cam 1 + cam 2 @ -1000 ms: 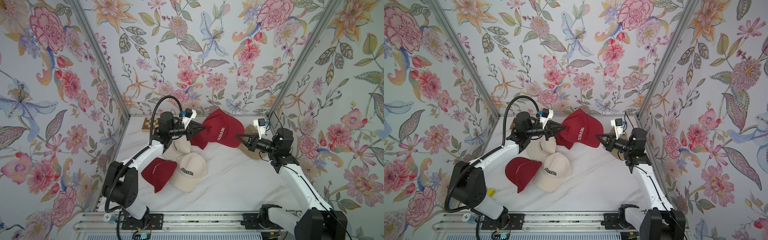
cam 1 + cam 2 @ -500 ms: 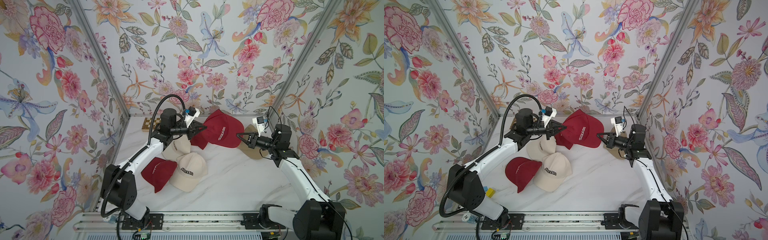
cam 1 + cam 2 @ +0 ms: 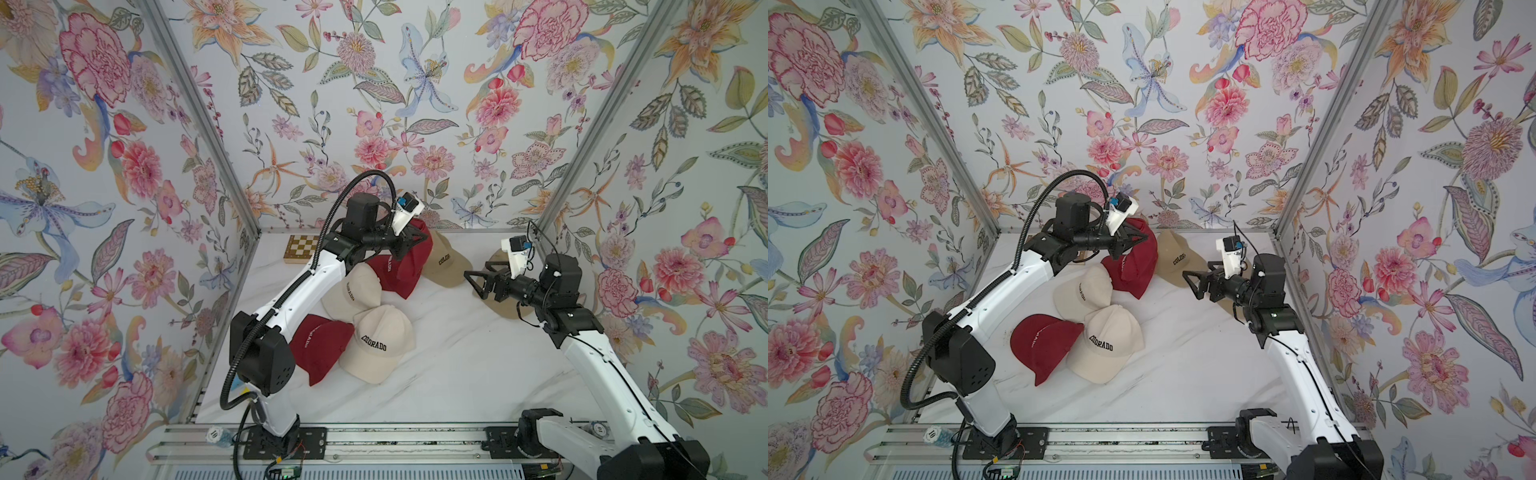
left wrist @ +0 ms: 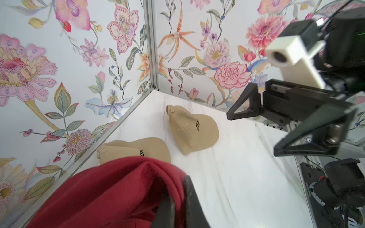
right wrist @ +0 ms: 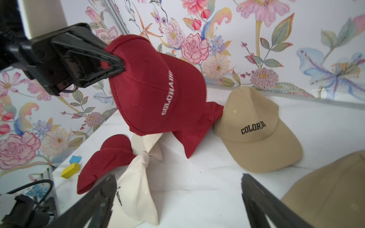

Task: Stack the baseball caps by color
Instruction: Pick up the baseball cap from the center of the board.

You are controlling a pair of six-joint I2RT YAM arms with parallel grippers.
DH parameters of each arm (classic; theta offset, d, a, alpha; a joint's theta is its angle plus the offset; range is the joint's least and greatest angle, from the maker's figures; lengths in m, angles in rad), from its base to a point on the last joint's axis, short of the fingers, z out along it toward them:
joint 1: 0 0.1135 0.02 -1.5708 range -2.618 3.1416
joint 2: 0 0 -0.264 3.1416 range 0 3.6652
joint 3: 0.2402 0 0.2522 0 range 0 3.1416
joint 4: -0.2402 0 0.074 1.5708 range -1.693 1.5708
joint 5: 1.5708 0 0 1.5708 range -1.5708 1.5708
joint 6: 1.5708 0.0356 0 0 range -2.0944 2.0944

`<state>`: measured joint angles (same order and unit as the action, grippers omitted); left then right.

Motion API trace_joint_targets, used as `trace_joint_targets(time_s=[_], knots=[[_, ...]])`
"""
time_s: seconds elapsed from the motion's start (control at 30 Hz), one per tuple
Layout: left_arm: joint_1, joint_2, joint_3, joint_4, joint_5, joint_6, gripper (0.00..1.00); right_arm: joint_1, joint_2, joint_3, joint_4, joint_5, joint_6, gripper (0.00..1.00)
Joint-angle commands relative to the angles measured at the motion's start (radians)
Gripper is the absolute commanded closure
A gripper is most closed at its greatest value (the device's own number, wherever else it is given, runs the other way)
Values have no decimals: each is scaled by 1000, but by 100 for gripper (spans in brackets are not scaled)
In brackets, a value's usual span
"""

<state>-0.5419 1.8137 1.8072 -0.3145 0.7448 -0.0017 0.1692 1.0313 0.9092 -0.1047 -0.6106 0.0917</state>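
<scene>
My left gripper (image 3: 419,240) is shut on the back of a dark red cap (image 5: 158,88), which hangs above the back of the table. A second red cap (image 5: 197,128) lies beneath it and another (image 3: 318,349) sits front left. Two cream caps (image 3: 353,291) (image 3: 382,345) lie in the middle. One tan cap (image 3: 446,262) rests behind the hanging cap, and a second tan cap (image 4: 136,148) lies partly under my right arm. My right gripper (image 3: 473,282) stands open and empty above the table, to the right of the red caps.
A checkered chessboard (image 3: 301,249) lies at the back left corner, partly behind my left arm. Small yellow (image 5: 71,170) and blue (image 5: 76,159) blocks sit by the left wall near the front. Floral walls enclose the table on three sides.
My right gripper went from shut to wide open beside the red cap's edge. The cap now hangs narrower from the left gripper alone, uncovering the tan cap behind it.
</scene>
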Motion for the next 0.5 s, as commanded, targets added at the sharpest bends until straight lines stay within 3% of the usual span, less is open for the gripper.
trace_joint_targets(time_s=[0.0, 0.27, 0.47], knots=[[-15, 51, 116, -204, -40, 81, 100, 105, -33, 14, -12, 198, -131, 1], [-73, 186, 427, -531, -89, 205, 100, 265, -7, 26, 71, 321, -286, 1], [-105, 233, 520, -617, -97, 223, 100, 360, 48, 37, 139, 445, -371, 12]])
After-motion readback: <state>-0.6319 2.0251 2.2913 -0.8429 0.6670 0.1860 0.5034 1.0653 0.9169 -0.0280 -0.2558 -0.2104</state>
